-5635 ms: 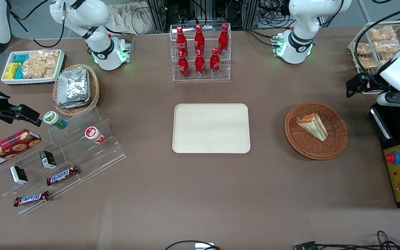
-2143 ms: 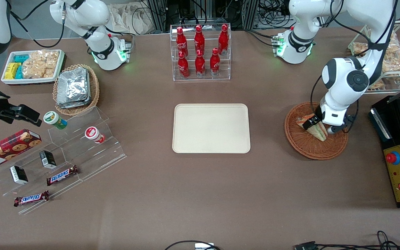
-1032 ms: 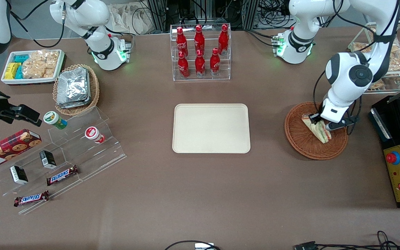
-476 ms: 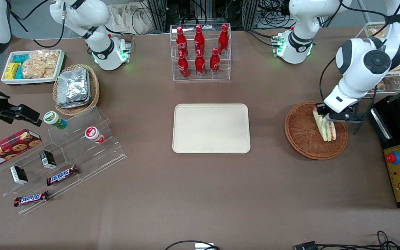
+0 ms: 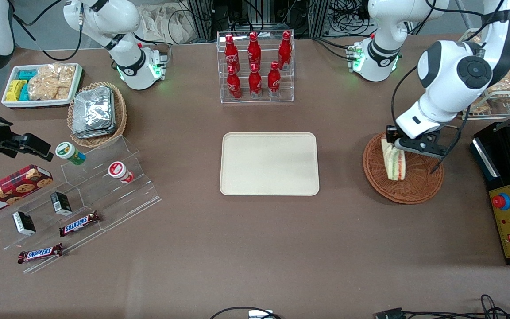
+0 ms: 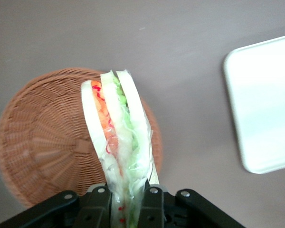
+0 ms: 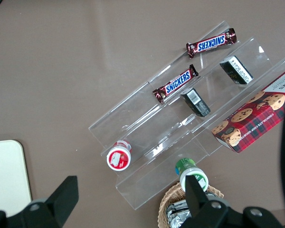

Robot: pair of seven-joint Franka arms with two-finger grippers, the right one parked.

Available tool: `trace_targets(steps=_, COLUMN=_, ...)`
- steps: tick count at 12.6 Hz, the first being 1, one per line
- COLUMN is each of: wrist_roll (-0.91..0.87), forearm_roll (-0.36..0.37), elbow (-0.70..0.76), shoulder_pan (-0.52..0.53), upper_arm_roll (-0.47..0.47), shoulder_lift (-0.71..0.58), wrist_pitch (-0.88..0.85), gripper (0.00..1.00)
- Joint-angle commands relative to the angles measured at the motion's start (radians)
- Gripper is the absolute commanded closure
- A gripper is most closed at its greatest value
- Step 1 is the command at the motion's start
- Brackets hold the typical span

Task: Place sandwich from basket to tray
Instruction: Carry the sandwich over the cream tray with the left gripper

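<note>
My left gripper (image 5: pixel 391 141) is shut on the sandwich (image 5: pixel 393 160), a wedge of white bread with red, orange and green filling. It holds the sandwich lifted above the reddish-brown wicker basket (image 5: pixel 419 184), which lies toward the working arm's end of the table. In the left wrist view the sandwich (image 6: pixel 118 142) hangs from the gripper (image 6: pixel 126 197) over the basket (image 6: pixel 42 147), with a corner of the tray (image 6: pixel 261 104) beside it. The cream-beige tray (image 5: pixel 269 163) lies bare at the table's middle.
A clear rack of red bottles (image 5: pixel 255 66) stands farther from the front camera than the tray. A black control box (image 5: pixel 509 212) sits beside the basket. A wire rack of snack bags (image 5: pixel 498 84) stands near it. Foil packets in a tan basket (image 5: pixel 95 113) and acrylic shelves (image 5: pixel 82 199) lie toward the parked arm's end.
The gripper came down to the basket, closed on the sandwich and lifted it. In the last half second it has shifted toward the tray with the sandwich hanging from it.
</note>
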Motion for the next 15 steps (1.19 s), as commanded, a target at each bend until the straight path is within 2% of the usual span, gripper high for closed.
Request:
trace_targets(steps=1, wrist_roll=-0.048, forearm_roll=-0.062, elbow=0.060, shoulder_pan=-0.067, upper_arm_roll=0.007, shoulder_lift=0.009, wrist_pitch=-0.053, gripper=1.00)
trace_targets(steps=4, wrist_roll=-0.215, forearm_roll=-0.058, elbow=0.121, shoulder_pan=-0.209, upper_arm_roll=0.005, shoulder_lift=0.056, wrist_pitch=-0.053, gripper=1.00)
trace_targets(steps=7, wrist_roll=-0.307, forearm_roll=-0.046, elbow=0.173, shoulder_pan=-0.331, upper_arm_roll=0.007, shoulder_lift=0.144, wrist_pitch=-0.040, gripper=1.00)
trace_targets(steps=11, wrist_roll=-0.326, forearm_roll=-0.037, elbow=0.277, shoulder_pan=-0.409, upper_arm_roll=0.007, shoulder_lift=0.291, wrist_pitch=-0.025, gripper=0.94)
trace_targets(steps=15, wrist_roll=-0.444, forearm_roll=0.018, elbow=0.291, shoulder_pan=-0.480, upper_arm_roll=0.008, shoulder_lift=0.415, wrist_pitch=0.116, gripper=0.92)
